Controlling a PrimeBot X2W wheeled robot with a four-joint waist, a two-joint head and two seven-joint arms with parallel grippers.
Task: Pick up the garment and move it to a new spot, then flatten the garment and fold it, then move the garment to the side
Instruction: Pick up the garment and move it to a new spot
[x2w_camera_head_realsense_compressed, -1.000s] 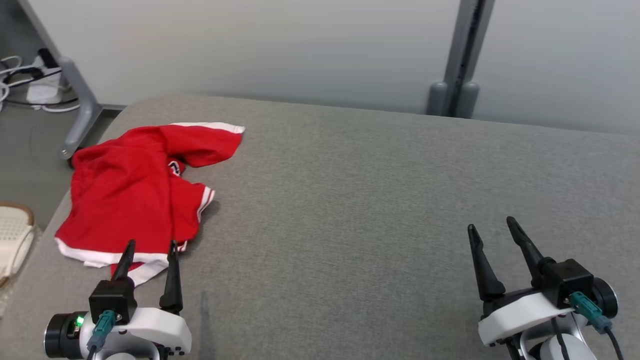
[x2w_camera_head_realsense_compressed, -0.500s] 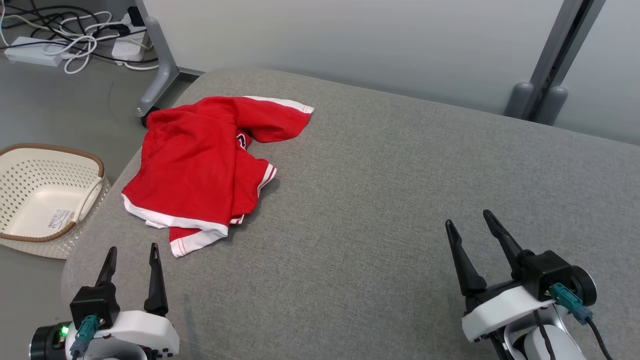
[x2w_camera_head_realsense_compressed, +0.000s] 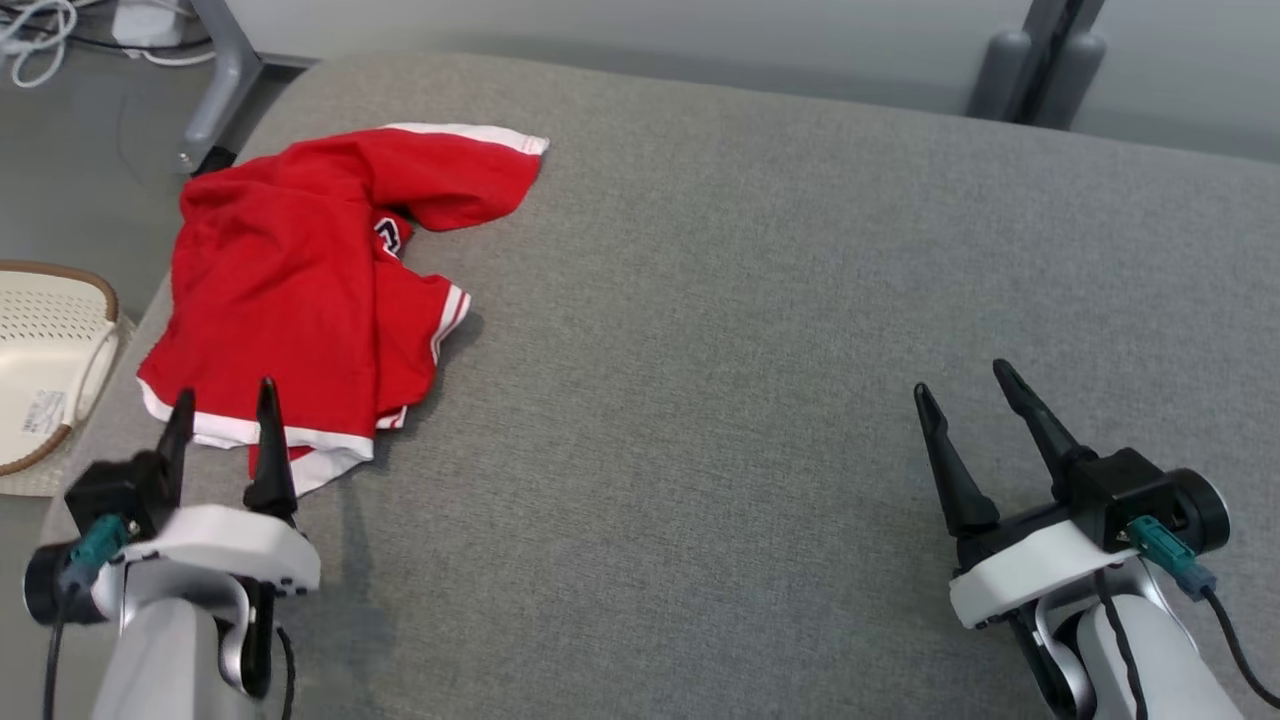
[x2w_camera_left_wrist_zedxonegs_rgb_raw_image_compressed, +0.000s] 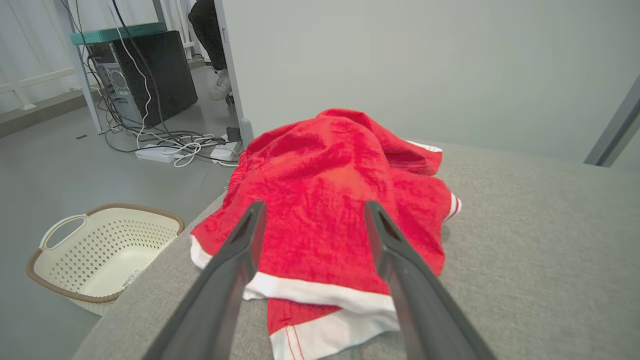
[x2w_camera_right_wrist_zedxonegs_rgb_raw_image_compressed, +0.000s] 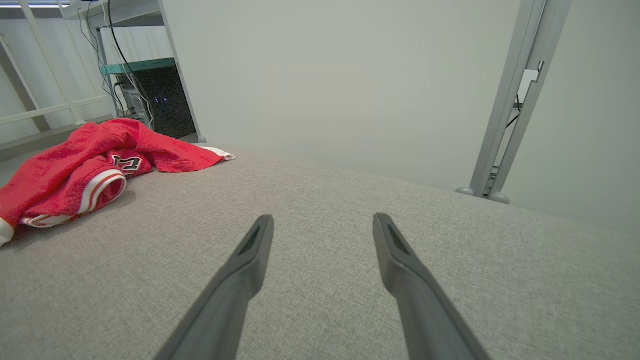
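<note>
The garment (x2w_camera_head_realsense_compressed: 300, 280) is red with white trim and lies crumpled near the left edge of the grey padded table (x2w_camera_head_realsense_compressed: 750, 330). My left gripper (x2w_camera_head_realsense_compressed: 225, 392) is open, its fingertips over the garment's near white hem, with nothing between them. From the left wrist, the garment (x2w_camera_left_wrist_zedxonegs_rgb_raw_image_compressed: 330, 200) rises just beyond the spread fingers of my left gripper (x2w_camera_left_wrist_zedxonegs_rgb_raw_image_compressed: 312, 210). My right gripper (x2w_camera_head_realsense_compressed: 962, 377) stands open above bare table at the lower right, far from the cloth. In the right wrist view the garment (x2w_camera_right_wrist_zedxonegs_rgb_raw_image_compressed: 75, 175) sits at the far left, well away from my right gripper (x2w_camera_right_wrist_zedxonegs_rgb_raw_image_compressed: 322, 220).
A cream perforated basket (x2w_camera_head_realsense_compressed: 40, 370) stands on the floor just left of the table, also in the left wrist view as the basket (x2w_camera_left_wrist_zedxonegs_rgb_raw_image_compressed: 95, 250). Cables and a power strip (x2w_camera_left_wrist_zedxonegs_rgb_raw_image_compressed: 165, 150) lie on the floor behind. A grey post (x2w_camera_head_realsense_compressed: 1030, 50) stands at the back right.
The head camera has turned and tilted, so the whole picture shifted. My left gripper has come forward to the garment's near hem; half a second ago it was short of it. Both grippers stayed open.
</note>
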